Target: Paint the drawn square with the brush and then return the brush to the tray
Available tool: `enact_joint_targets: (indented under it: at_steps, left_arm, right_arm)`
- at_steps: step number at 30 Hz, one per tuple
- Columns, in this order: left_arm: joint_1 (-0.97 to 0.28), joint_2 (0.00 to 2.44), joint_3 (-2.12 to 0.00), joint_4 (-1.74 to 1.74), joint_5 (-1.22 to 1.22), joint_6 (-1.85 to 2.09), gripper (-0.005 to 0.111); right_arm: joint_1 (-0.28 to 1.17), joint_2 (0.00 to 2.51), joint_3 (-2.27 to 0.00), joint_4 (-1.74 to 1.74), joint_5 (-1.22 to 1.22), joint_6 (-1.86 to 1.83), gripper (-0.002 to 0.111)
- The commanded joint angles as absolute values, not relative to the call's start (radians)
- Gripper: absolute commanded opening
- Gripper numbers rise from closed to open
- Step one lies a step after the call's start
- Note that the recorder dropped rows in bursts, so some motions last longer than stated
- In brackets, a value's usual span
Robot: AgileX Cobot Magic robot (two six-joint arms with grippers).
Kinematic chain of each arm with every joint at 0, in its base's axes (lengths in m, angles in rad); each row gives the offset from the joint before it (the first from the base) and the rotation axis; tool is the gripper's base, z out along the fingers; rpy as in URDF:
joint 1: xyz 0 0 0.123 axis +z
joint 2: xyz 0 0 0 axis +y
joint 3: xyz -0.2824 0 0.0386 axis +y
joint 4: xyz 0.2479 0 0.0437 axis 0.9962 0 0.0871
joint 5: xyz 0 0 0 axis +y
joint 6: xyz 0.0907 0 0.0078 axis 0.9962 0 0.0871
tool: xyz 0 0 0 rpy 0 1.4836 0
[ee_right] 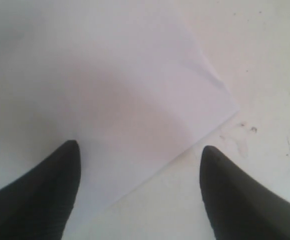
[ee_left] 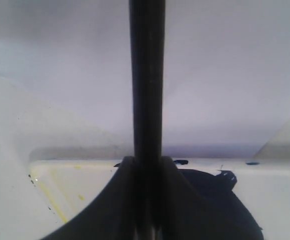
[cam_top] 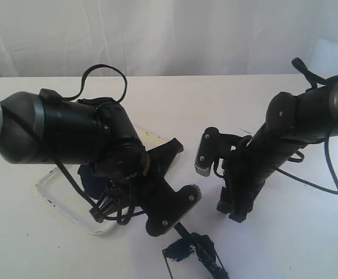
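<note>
My left gripper [cam_top: 177, 218] is shut on the brush [cam_top: 199, 247], whose black handle slants down to the near table edge. The brush's lower end lies over the drawn square [cam_top: 180, 253], which is smeared with dark blue paint. In the left wrist view the handle [ee_left: 147, 75] runs straight out between the closed fingers of the left gripper [ee_left: 147, 165]. The tray [cam_top: 58, 197] sits under the left arm. Its stained floor [ee_left: 75, 185] and blue-black puddle [ee_left: 219, 190] show behind the fingers. My right gripper [cam_top: 231, 210] is open and points down at the table.
In the right wrist view the open right gripper [ee_right: 140, 150] hovers over a corner of the white paper sheet [ee_right: 110, 90] on the white table [ee_right: 264, 75]. Black cables loop off both arms. A white curtain closes the back.
</note>
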State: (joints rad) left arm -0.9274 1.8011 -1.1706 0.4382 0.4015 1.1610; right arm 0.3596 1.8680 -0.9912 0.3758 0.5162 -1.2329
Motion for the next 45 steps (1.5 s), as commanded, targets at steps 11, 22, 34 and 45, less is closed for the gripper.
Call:
enact_joint_targets:
  at_steps: [11,22,34,45]
  left_arm:
    - [-0.927,1.807,-1.164,0.428,0.400,1.151,0.000]
    - [-0.919,1.807,-1.164,0.423,0.385,1.151,0.000]
    - [-0.919,1.834,-1.164,0.440,0.387,1.151,0.000]
    - [-0.919,1.834,-1.164,0.465,0.374,1.151,0.000]
  right_arm:
    - [0.359,1.876,-0.987,0.362,0.509,-1.232,0.063]
    - [0.359,1.876,-0.987,0.362,0.509,-1.232,0.063]
    - [0.359,1.876,-0.987,0.362,0.514,-1.228,0.063]
    - [0.359,1.876,-0.987,0.362,0.514,-1.228,0.063]
